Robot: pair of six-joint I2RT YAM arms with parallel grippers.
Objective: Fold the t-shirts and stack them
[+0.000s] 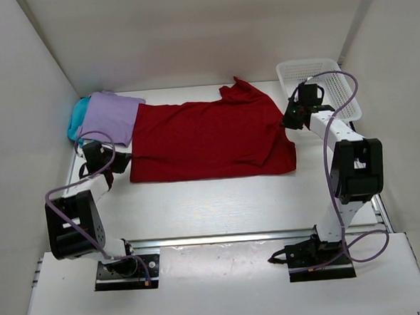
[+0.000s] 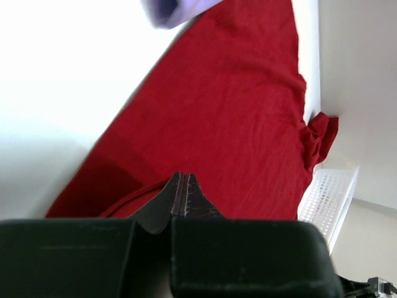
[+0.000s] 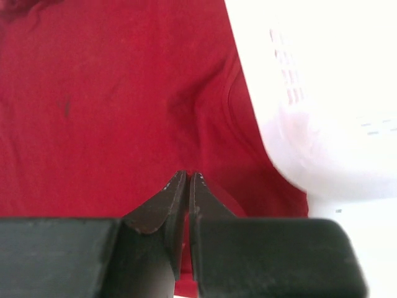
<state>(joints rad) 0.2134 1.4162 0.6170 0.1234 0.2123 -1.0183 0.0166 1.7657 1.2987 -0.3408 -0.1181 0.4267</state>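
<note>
White walls box in the pale surface (image 1: 213,207), where the red t-shirt (image 1: 209,140) lies spread flat across the middle, presumably laid out for folding. The lavender t-shirt (image 1: 111,117) sits on the teal t-shirt (image 1: 76,119) in the far left corner, seemingly starting the stack. At the red shirt's opposite ends, the left tool (image 1: 123,163) and right tool (image 1: 288,121) are pinched shut, probably to lift together; I cannot tell if cloth is caught.
</note>
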